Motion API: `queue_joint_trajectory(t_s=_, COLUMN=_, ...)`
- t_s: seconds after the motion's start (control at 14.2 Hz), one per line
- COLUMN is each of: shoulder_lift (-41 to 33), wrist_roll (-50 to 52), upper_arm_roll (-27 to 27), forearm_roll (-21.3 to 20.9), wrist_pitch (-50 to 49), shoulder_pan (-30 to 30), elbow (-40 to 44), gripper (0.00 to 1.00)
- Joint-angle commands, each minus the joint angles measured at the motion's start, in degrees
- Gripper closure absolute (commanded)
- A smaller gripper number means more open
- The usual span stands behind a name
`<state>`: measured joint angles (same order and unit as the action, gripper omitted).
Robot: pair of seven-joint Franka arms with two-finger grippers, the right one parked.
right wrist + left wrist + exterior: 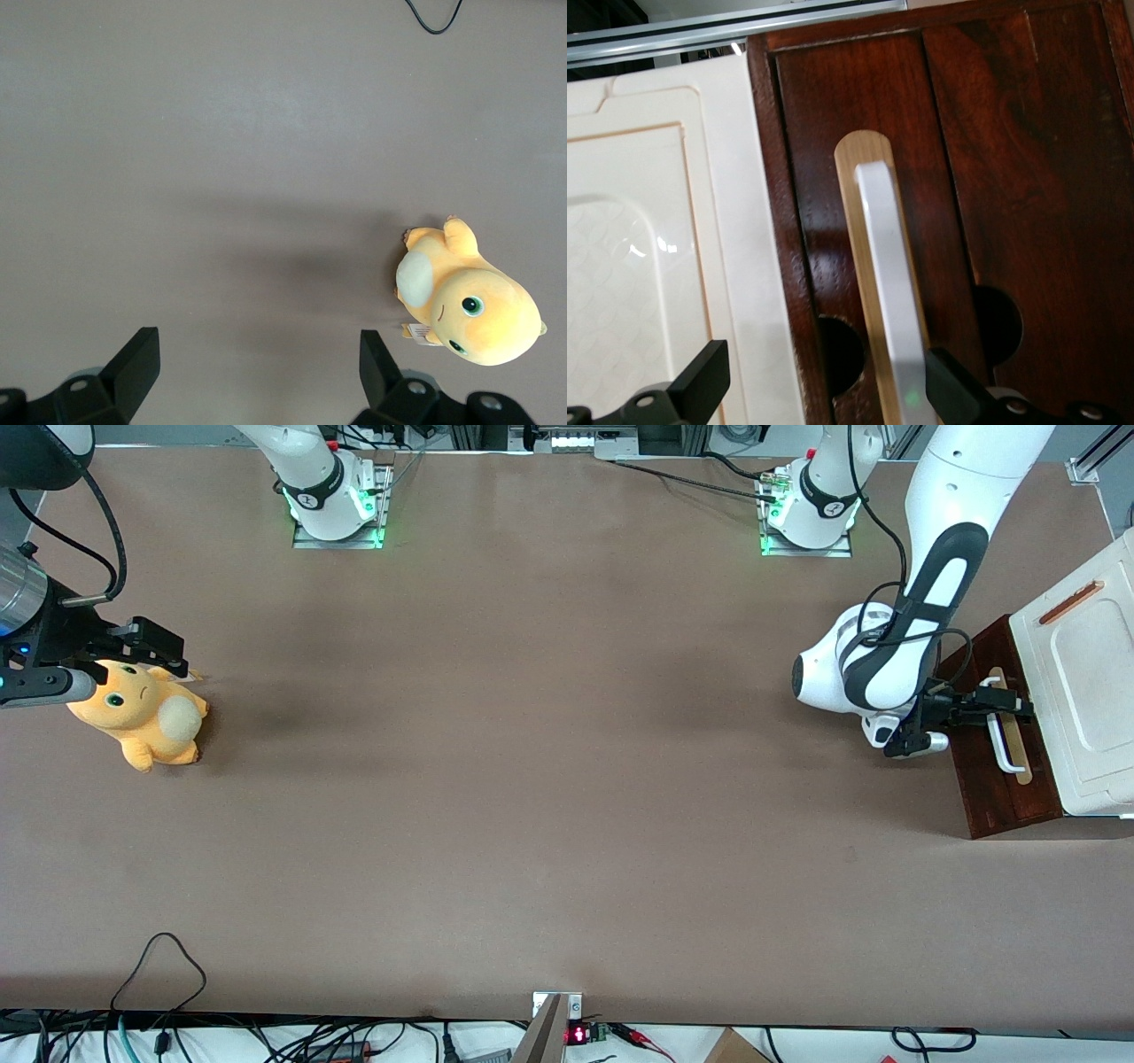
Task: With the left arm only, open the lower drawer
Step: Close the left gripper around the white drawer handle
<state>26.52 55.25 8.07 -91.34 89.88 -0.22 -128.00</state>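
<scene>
The lower drawer [985,784] is a dark reddish-brown wooden front at the working arm's end of the table, below a cream-white panel [1085,682] with a copper handle [1070,602]. Its white bar handle [1006,737] lies on a pale wood strip. No pale inside of the drawer shows. The left arm's black gripper [1008,705] is at one end of the handle, in front of the drawer. In the left wrist view the gripper [824,390] is open. The white handle [888,283] lies between its fingers, close to one finger [950,391] and not pinched. The drawer front [1028,177] fills the middle and right of that view.
A yellow plush toy [142,717] lies at the parked arm's end of the table and also shows in the right wrist view [469,305]. Cables [159,965] hang over the table edge nearest the front camera. The cream cabinet stands above the drawer.
</scene>
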Motion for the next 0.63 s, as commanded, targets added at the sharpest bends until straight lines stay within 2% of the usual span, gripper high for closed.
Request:
queue_joint_trajectory(t_s=0.0, shoulder_lift=3.2, wrist_roll=0.8, upper_arm_roll=-0.9, forearm_roll=-1.4, wrist_pitch=-0.4, shoulder_pan=-0.3, elbow=2.6, gripper=0.0)
queue_joint_trajectory(t_s=0.35, shoulder_lift=3.7, wrist_roll=1.1, upper_arm_roll=-0.8, forearm_roll=-1.2, wrist_pitch=-0.2, shoulder_pan=-0.1, elbow=2.6, gripper=0.01)
queue_joint_trajectory(t_s=0.56, shoulder_lift=3.7, wrist_roll=1.3, upper_arm_roll=-0.8, forearm_roll=-1.0, wrist_pitch=-0.2, shoulder_pan=0.0, elbow=2.5, gripper=0.2)
